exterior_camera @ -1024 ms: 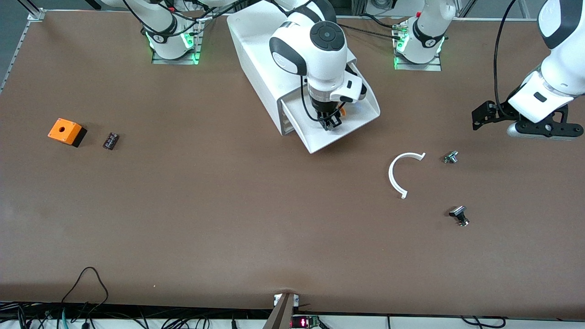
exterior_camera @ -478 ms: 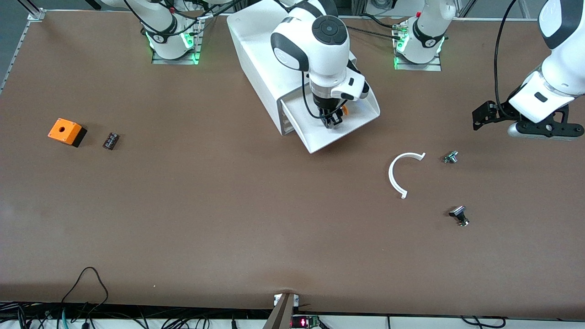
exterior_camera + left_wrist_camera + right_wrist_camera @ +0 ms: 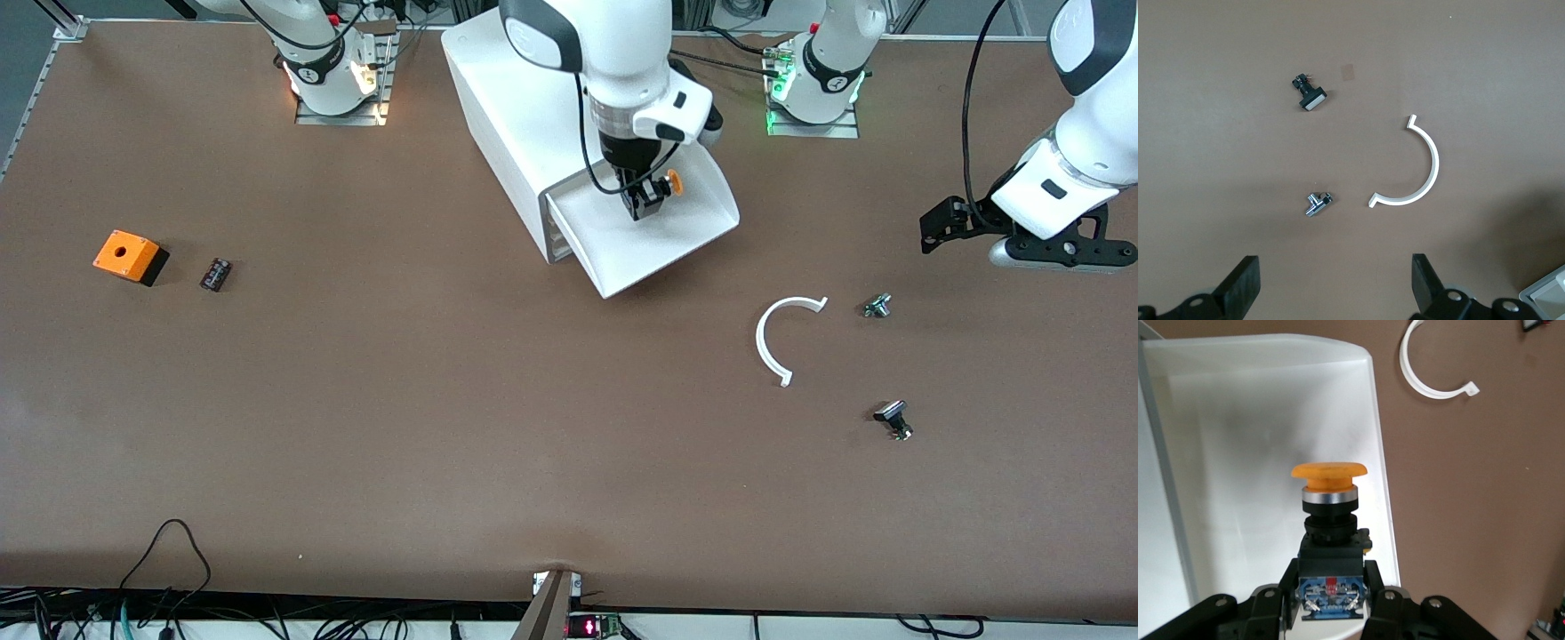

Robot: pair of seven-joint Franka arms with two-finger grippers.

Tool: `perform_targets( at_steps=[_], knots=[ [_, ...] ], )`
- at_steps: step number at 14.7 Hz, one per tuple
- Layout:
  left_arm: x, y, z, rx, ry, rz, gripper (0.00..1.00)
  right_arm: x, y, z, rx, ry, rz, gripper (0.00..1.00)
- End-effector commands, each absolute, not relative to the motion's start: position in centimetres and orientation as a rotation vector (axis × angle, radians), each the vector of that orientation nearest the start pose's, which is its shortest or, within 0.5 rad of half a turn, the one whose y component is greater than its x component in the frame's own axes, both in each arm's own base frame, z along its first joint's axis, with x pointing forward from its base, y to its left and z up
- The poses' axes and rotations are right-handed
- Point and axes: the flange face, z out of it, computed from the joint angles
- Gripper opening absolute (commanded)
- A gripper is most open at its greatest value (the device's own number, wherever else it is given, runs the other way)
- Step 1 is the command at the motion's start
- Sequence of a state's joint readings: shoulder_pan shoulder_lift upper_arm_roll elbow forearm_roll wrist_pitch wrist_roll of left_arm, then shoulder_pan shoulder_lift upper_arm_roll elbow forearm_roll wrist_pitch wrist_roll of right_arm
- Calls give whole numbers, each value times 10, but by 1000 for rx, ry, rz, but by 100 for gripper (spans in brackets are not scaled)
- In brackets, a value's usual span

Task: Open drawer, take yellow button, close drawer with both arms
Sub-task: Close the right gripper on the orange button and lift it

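While gripping the button (image 3: 669,183) by its black body, cap sideways, right gripper (image 3: 647,197) hanging over the pulled-out drawer (image 3: 702,227), freeing it for closing; left gripper (image 3: 1022,242) waiting wide above bare table.

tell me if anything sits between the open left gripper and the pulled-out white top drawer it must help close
Nothing visible does. The left gripper hovers open over bare table; the white curved strip and two small metal parts lie nearer the camera. The right gripper holds the orange-capped button above the drawer.

Robot lab (two bench-mounted arms (image 3: 613,53))
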State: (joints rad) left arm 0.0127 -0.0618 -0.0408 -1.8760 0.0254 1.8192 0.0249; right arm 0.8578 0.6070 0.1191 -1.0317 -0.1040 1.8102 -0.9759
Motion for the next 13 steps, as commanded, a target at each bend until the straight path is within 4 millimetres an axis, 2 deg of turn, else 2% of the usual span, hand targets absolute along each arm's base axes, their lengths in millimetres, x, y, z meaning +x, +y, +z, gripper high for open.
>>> perform_targets(
  at_steps=[1, 4, 6, 10, 13],
  knots=[
    [541, -12, 543, -3093, 88, -24, 100, 455, 576, 531, 1834, 2511, 287, 27],
    [541, -12, 543, -3093, 90, -24, 100, 458, 568, 546, 1936, 2437, 315, 27],
    [541, -12, 543, -3093, 88, -24, 100, 455, 570, 545, 1996, 2391, 309, 27],
    [541, -15, 543, -3093, 88, -24, 100, 471, 556, 546, 2294, 2108, 313, 27],
    [542, -20, 541, -3093, 100, -25, 100, 486, 544, 544, 2428, 1922, 316, 27]
  ],
)
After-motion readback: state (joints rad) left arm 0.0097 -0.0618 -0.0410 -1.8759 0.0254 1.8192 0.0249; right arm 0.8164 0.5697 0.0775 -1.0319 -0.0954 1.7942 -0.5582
